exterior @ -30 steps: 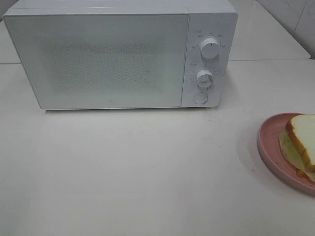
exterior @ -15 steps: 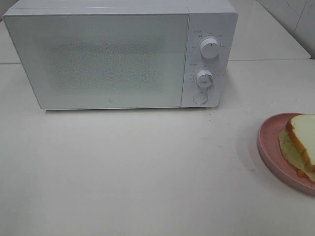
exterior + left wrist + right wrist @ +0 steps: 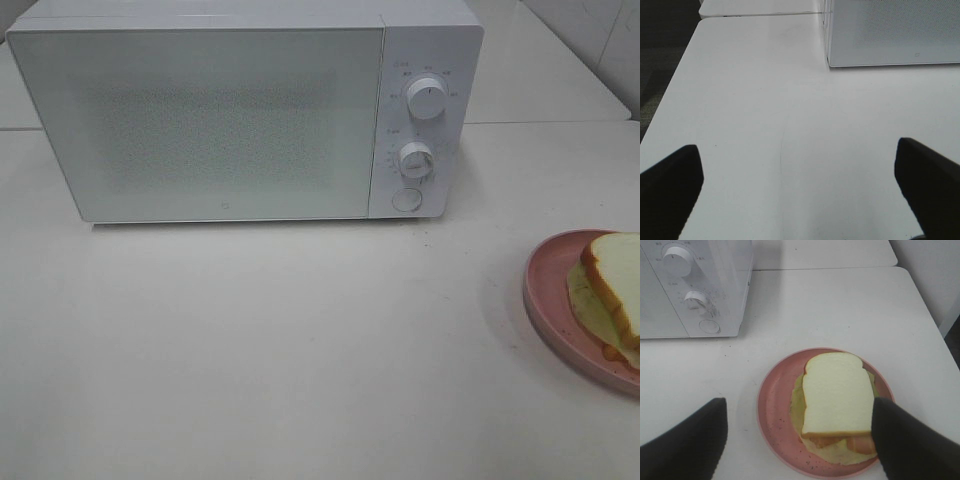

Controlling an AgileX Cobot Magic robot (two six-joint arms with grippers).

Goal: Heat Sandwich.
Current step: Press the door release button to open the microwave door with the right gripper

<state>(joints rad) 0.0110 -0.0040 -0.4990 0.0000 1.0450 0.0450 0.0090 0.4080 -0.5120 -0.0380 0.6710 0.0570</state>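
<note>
The sandwich point(image 3: 612, 285), white bread with tan crust and pale filling, lies on a round pink plate point(image 3: 548, 290) at the table's right edge, partly cut off in the high view. The right wrist view shows the sandwich point(image 3: 837, 400) whole on the plate point(image 3: 775, 410), between my right gripper's point(image 3: 800, 440) wide-open fingers point(image 3: 685, 440), which hang above it. The white microwave point(image 3: 200, 120) stands at the back with its door shut. My left gripper point(image 3: 800, 190) is open over bare table, in front of the microwave's left corner point(image 3: 890, 35). Neither gripper shows in the high view.
The microwave has two knobs, an upper one point(image 3: 426, 100) and a lower one point(image 3: 414, 160), and a round button point(image 3: 406, 200) on its right panel. A second table point(image 3: 550, 70) adjoins behind at the right. The table's left edge point(image 3: 670, 95) drops to a dark floor.
</note>
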